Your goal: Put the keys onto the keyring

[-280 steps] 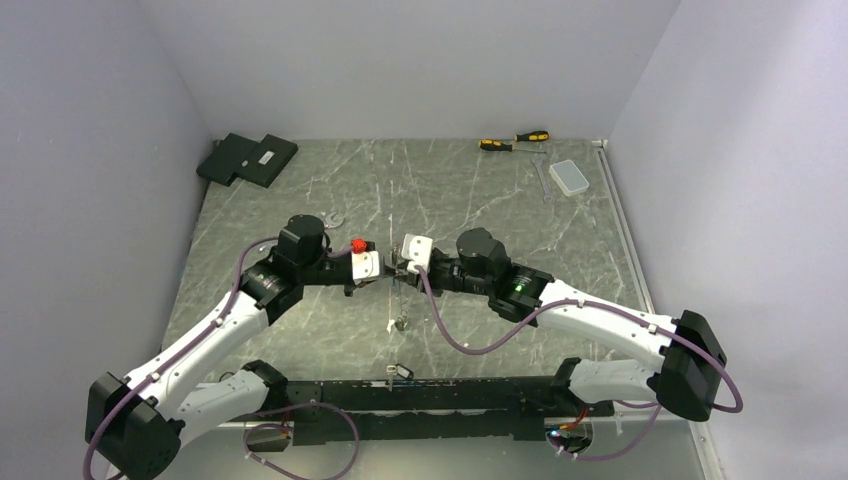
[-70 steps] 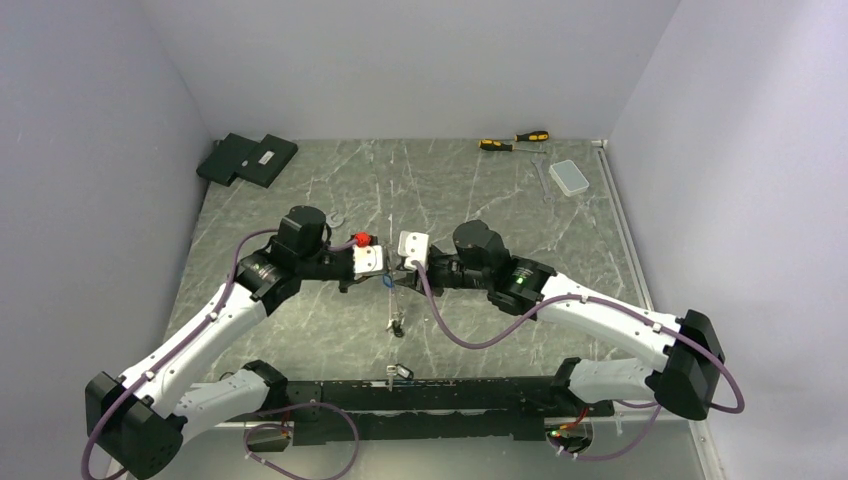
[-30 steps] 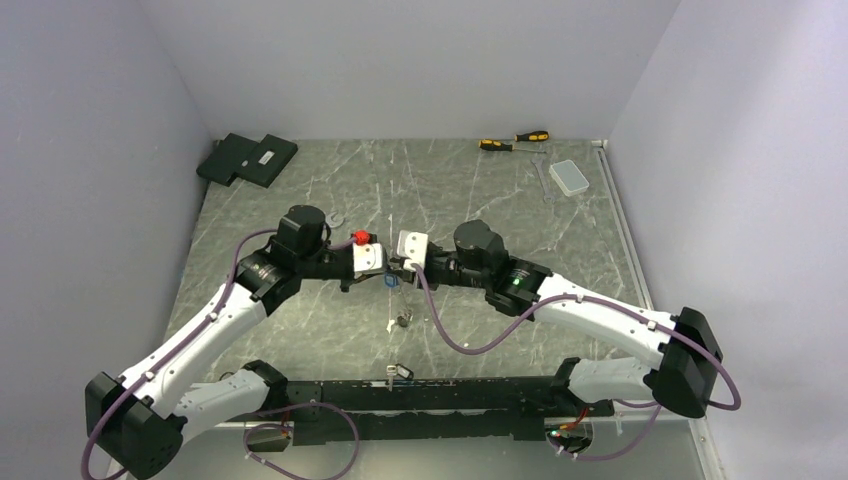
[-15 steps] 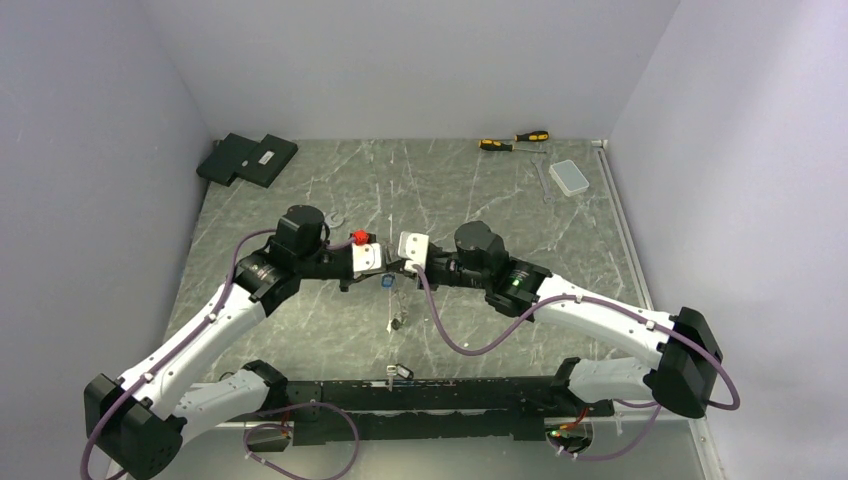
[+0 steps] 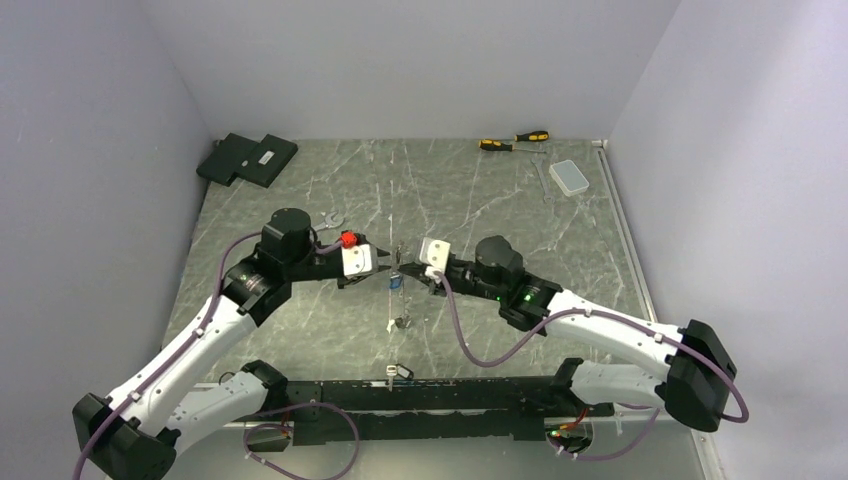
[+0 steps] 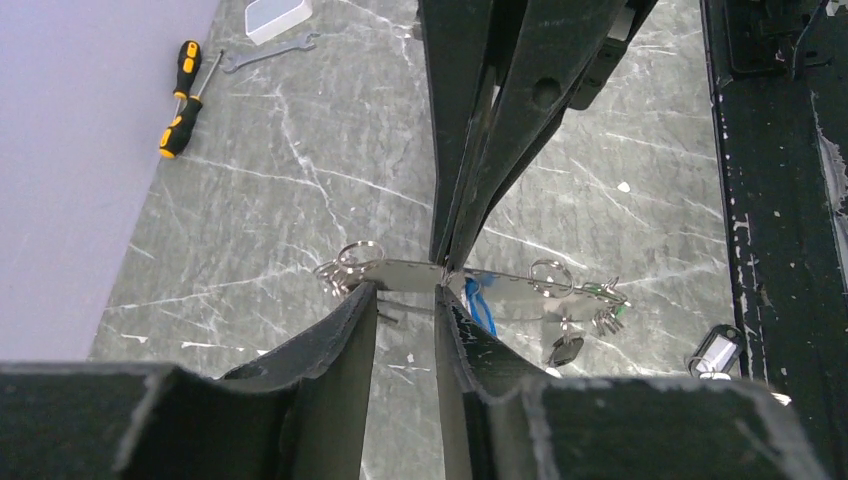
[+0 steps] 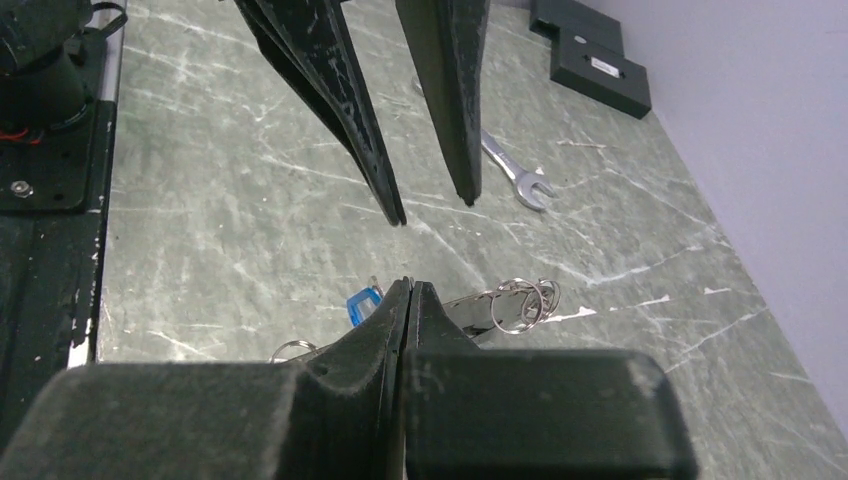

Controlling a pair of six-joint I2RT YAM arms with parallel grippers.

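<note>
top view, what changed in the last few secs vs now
The arms drew apart: the left gripper backed off to the left and the right gripper shifted right, so a gap now shows between them. The left gripper looks to have let go, its jaws open at the keyring, which the right gripper is pinching. The blue key hangs below as before; the screwdrivers have not moved.

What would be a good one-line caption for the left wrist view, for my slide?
Right gripper shut on the keyring; open left gripper close to it, blue key dangling.
</note>
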